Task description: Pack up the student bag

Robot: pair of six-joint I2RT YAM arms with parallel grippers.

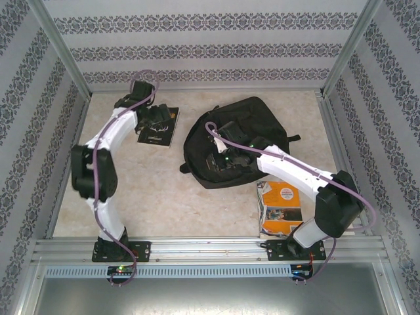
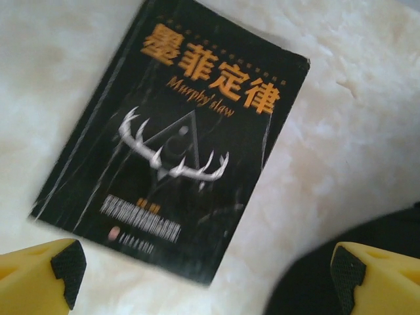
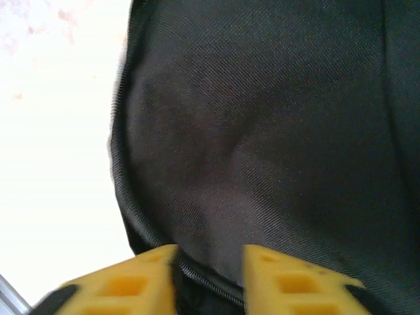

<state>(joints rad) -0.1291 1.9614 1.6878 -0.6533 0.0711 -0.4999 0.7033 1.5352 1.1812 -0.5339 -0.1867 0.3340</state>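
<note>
The student bag is a large black fabric backpack lying at the centre right of the table. My right gripper hovers over its near left part. In the right wrist view the bag's weave fills most of the frame, and its zip seam runs through the gap between the yellow fingers. The jaws of that gripper stand apart, pinching nothing. My left gripper hovers over a black book with orange lettering and antlers. Its jaws are wide open and empty.
An orange-covered book lies near the right arm's base. The table is pale and marbled, with metal frame rails and patterned walls round it. A dark blurred shape lies to the right of the black book.
</note>
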